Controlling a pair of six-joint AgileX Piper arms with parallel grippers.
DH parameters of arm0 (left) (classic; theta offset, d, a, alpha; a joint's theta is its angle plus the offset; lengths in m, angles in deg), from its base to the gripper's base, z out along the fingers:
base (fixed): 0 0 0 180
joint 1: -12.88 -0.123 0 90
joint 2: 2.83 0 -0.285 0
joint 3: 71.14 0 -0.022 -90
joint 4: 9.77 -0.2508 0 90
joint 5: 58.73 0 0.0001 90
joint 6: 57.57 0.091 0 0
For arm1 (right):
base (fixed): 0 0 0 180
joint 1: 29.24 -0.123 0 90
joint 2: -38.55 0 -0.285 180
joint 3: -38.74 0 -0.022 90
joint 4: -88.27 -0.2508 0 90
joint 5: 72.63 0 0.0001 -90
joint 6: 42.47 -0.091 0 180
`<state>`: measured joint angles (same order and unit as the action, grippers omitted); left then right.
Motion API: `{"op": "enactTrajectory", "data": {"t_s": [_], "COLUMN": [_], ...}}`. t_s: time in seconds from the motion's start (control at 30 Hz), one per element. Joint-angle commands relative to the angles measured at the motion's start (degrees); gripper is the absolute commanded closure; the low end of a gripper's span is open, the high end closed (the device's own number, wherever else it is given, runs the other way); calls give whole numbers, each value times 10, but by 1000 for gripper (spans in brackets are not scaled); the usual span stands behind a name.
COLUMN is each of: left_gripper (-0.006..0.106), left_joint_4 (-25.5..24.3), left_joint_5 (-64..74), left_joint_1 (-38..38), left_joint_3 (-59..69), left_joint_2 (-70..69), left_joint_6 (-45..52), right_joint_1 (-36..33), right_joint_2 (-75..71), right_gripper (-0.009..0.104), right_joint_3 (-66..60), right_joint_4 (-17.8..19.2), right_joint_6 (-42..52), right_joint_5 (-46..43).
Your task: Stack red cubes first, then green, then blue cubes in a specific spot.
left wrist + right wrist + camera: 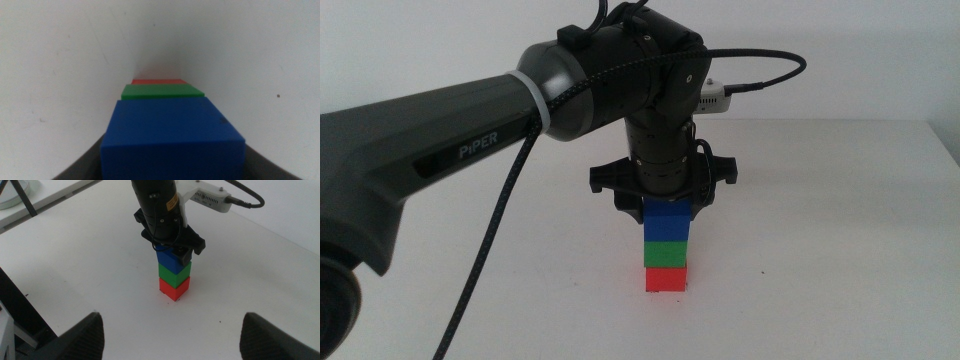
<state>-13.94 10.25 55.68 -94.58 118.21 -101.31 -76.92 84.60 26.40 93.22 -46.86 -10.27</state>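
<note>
Three cubes stand in one upright stack on the white table: the red cube (667, 278) at the bottom, the green cube (667, 250) on it and the blue cube (667, 220) on top. My left gripper (665, 205) reaches straight down from above, one jaw against each side of the blue cube's upper part. The left wrist view looks down the stack: blue cube (170, 135), green cube (162, 91), red cube (159, 81). My right gripper (172, 340) waits open, well back from the stack (174, 275). The specific spot is hidden under the red cube.
A white device (715, 100) with a black cable is mounted on the left arm's wrist. The table's far edge (840, 121) runs behind it. A dark stand leg (20, 310) crosses the right wrist view's side.
</note>
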Motion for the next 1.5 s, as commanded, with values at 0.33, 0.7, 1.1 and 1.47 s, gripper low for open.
{"op": "enactTrajectory", "data": {"t_s": [0.33,0.7,1.1,1.47], "left_gripper": [87,33,12,12], "left_joint_4": [1,-3,-5,-2], "left_joint_5": [-4,-7,-5,4], "left_joint_1": [1,1,1,1], "left_joint_3": [-1,-1,-1,-7], "left_joint_2": [6,6,6,-36], "left_joint_6": [4,17,32,44], "right_joint_1": [3,3,3,3], "right_joint_2": [-2,-2,-2,-2], "right_gripper": [8,8,8,8], "right_joint_3": [-3,-3,-3,-3], "right_joint_4": [5,5,5,5], "right_joint_6": [4,4,4,4], "right_joint_5": [-7,-7,-7,-7]}}
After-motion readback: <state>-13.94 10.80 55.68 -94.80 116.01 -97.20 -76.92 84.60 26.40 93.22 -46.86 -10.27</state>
